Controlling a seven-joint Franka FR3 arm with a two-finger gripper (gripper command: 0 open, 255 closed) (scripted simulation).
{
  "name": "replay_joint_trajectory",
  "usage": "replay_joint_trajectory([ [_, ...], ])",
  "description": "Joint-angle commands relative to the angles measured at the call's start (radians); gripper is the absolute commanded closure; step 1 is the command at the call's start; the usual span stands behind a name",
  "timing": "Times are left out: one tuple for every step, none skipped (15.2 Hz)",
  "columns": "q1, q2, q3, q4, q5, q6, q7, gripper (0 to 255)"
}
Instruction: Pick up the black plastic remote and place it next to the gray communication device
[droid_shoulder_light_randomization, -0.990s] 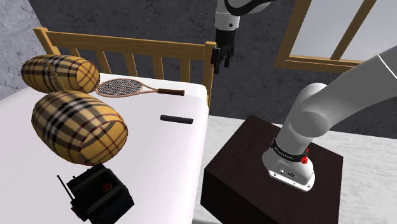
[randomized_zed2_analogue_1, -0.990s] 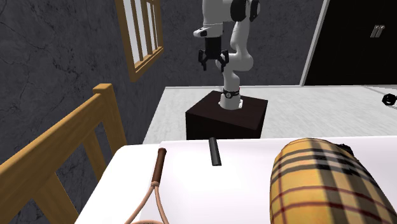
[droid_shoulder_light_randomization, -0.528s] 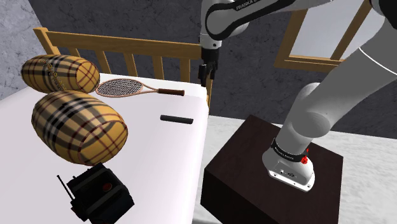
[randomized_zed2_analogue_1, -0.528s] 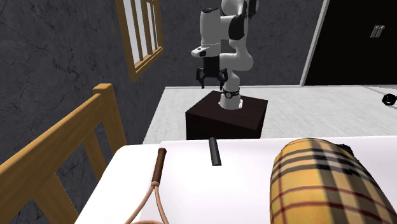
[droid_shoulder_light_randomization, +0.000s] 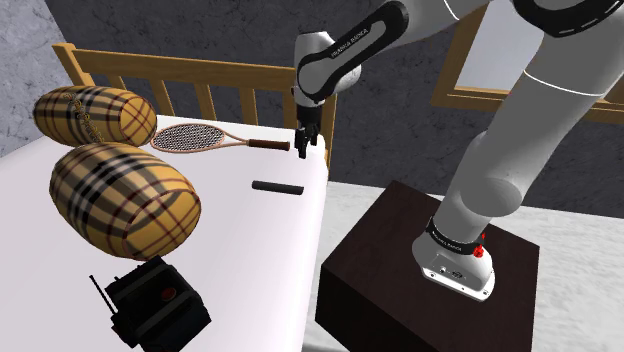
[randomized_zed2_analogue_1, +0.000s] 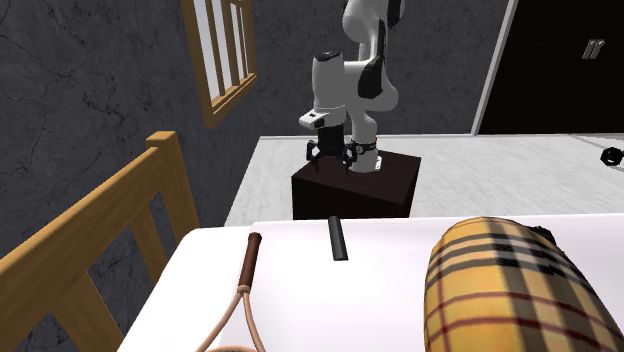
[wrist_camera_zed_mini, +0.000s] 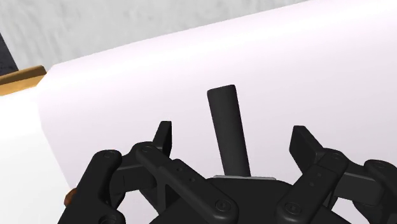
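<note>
The remote (droid_shoulder_light_randomization: 278, 187) is a slim black bar lying flat on the white bed (droid_shoulder_light_randomization: 240, 250), near the edge that faces the stand. It also lies on the bed in the second exterior view (randomized_zed2_analogue_1: 337, 238). My gripper (droid_shoulder_light_randomization: 303, 148) hangs above the bed's corner, a little beyond and above the remote, open and holding nothing. In the wrist view the remote (wrist_camera_zed_mini: 229, 130) lies below, between the spread fingers (wrist_camera_zed_mini: 164, 137), untouched. The communication device (droid_shoulder_light_randomization: 150, 300) is a dark boxy radio with an antenna and a red button, at the bed's near end.
Two plaid bolster pillows (droid_shoulder_light_randomization: 122, 195) (droid_shoulder_light_randomization: 95, 115) and a tennis racket (droid_shoulder_light_randomization: 205, 138) lie on the bed. A wooden headboard (droid_shoulder_light_randomization: 200, 85) runs along the far side. The dark stand (droid_shoulder_light_randomization: 420, 270) sits beside the bed.
The arm has swung down and toward the shoulder view's left, bringing the gripper from high by the window to just above the bed corner near the remote. The gripper stays open.
</note>
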Motion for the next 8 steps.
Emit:
replay_joint_trajectory([
  [0.008, 0.069, 0.005, 0.018, 0.011, 0.053, -0.028, 0],
  [0.012, 0.107, 0.008, 0.032, 0.017, 0.077, -0.041, 0],
  [0.015, 0.145, 0.012, 0.048, 0.023, 0.099, -0.055, 0],
  [0.018, 0.183, 0.016, 0.065, 0.029, 0.120, -0.068, 0],
  [0.020, 0.221, 0.020, 0.083, 0.034, 0.141, -0.081, 0],
  [0.022, 0.258, 0.025, 0.102, 0.038, 0.160, -0.093, 0],
  [0.024, 0.296, 0.030, 0.123, 0.042, 0.178, -0.105, 0],
  [0.026, 0.334, 0.036, 0.144, 0.046, 0.195, -0.117, 0],
])
